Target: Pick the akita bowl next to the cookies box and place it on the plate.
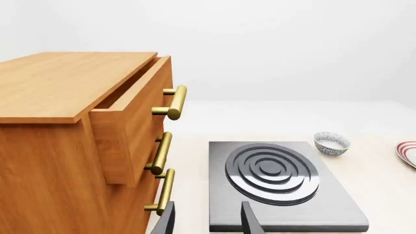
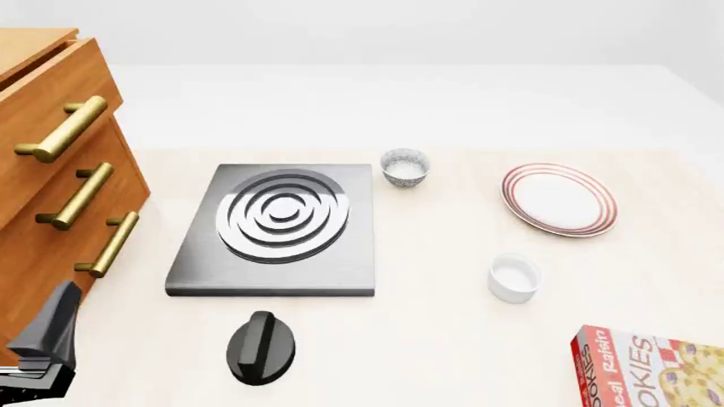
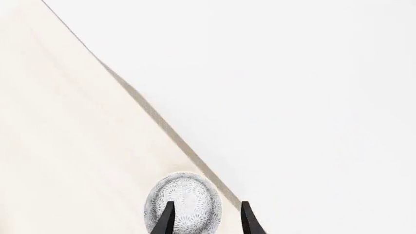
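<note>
1. Fingers of my right gripper (image 3: 206,204) stand apart. One is over the akita bowl (image 3: 183,204), the other just outside its rim. I cannot tell whether they touch it.
2. That bowl sits on the table (image 3: 58,146), close to its edge.
3. My left gripper (image 1: 208,204) is spread and empty, facing the stove plate (image 1: 273,173).
4. The plate (image 2: 560,199) lies well beyond the cookies box (image 2: 650,369), bare.
</note>
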`<state>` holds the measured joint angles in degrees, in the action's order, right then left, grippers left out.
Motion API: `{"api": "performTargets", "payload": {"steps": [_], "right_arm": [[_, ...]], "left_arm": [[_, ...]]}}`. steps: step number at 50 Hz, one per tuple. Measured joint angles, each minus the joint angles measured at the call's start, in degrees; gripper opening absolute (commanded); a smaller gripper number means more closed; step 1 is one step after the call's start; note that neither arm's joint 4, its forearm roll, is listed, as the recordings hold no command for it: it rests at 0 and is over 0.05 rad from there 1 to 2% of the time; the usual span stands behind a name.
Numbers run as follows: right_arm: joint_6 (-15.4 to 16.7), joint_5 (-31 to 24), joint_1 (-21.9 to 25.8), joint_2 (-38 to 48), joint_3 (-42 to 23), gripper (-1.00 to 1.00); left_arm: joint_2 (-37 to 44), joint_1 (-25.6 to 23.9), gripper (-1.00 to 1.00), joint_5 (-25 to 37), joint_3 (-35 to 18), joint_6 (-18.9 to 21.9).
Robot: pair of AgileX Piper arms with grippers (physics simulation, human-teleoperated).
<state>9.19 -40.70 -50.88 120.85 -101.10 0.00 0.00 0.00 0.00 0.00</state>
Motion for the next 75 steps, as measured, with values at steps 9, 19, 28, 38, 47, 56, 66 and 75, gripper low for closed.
{"api": "performTargets", "payload": {"steps": [9, 19, 28, 38, 47, 56, 66, 75], "right_arm": [[0.3, 0.9, 0.3, 3.6, -1.3, 1.00], [1.3, 3.0, -0.3, 5.9, -0.1, 1.00], [2.3, 4.5, -1.0, 6.7, 1.6, 1.00], [3.3, 5.8, -1.7, 7.4, 3.6, 1.00], [3.8, 6.7, -1.7, 8.1, 4.6, 1.00], [4.1, 7.6, -1.7, 8.1, 5.4, 1.00], [4.6, 9.2, -1.2, 7.2, 5.6, -1.00], [4.2, 7.7, -0.8, 5.4, 6.7, -1.00]], "left_arm": [[0.0, 0.0, 1.00, 0.0, 0.0, 0.0], [0.0, 0.0, 1.00, 0.0, 0.0, 0.0], [0.0, 0.0, 1.00, 0.0, 0.0, 0.0], [0.0, 0.0, 1.00, 0.0, 0.0, 0.0], [0.0, 0.0, 1.00, 0.0, 0.0, 0.0], [0.0, 0.0, 1.00, 0.0, 0.0, 0.0], [0.0, 0.0, 1.00, 0.0, 0.0, 0.0], [0.0, 0.0, 1.00, 0.0, 0.0, 0.0]]}}
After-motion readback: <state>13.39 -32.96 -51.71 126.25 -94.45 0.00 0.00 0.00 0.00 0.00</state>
